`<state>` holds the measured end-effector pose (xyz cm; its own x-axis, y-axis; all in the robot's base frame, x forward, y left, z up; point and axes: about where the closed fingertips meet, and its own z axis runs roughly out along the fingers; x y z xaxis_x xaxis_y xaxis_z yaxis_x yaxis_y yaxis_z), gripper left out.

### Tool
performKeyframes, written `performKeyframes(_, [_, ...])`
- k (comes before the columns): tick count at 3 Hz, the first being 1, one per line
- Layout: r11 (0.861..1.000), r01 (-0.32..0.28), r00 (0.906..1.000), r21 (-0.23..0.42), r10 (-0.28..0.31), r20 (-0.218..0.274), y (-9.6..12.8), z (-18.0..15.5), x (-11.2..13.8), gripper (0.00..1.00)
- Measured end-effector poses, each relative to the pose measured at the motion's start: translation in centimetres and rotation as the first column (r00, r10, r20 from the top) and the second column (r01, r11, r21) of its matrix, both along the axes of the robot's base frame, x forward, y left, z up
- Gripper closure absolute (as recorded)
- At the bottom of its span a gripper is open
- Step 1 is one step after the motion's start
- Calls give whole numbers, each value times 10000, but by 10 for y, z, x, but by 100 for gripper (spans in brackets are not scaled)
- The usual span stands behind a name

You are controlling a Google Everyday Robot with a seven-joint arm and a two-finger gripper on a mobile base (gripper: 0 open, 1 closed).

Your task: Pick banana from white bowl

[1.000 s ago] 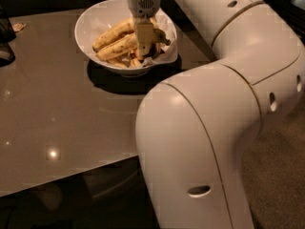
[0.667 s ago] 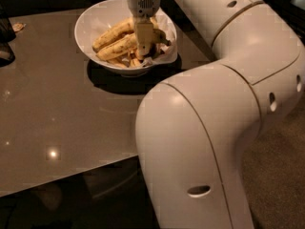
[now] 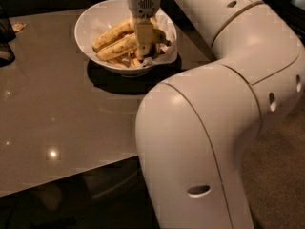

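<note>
- A large round, glossy white bowl [image 3: 93,20] is sitting on the smooth grey-brown bench [image 3: 57,109] in the upper middle of the frame, casting a dark shadow below itself.
- Two yellow, brown-speckled bananas [image 3: 114,47] are lying side by side inside the bowl, slanting from lower left to upper right, with crumpled white paper [image 3: 166,56] showing under them at the bowl's right side.
- The robot's gripper [image 3: 144,49] is pointing straight down into the bowl, reaching the right-hand ends of the bananas.
- It is closed, but whether it has hold of a banana cannot be told, because its tip is blending with the fruit.
- The bulky white arm [image 3: 228,89] is filling the right half of the frame, bending from the lower middle up to the top.
- A dark object [image 3: 5,32] is resting at the bench's upper left edge.
</note>
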<state>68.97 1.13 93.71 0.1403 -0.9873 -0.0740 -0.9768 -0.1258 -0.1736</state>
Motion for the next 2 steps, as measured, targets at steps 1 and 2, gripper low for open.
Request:
performKeyframes(1, [10000,0,10000,0,0,1,0,-8,0,100])
performKeyframes(2, [10000,0,10000,0,0,1,0,-8,0,100])
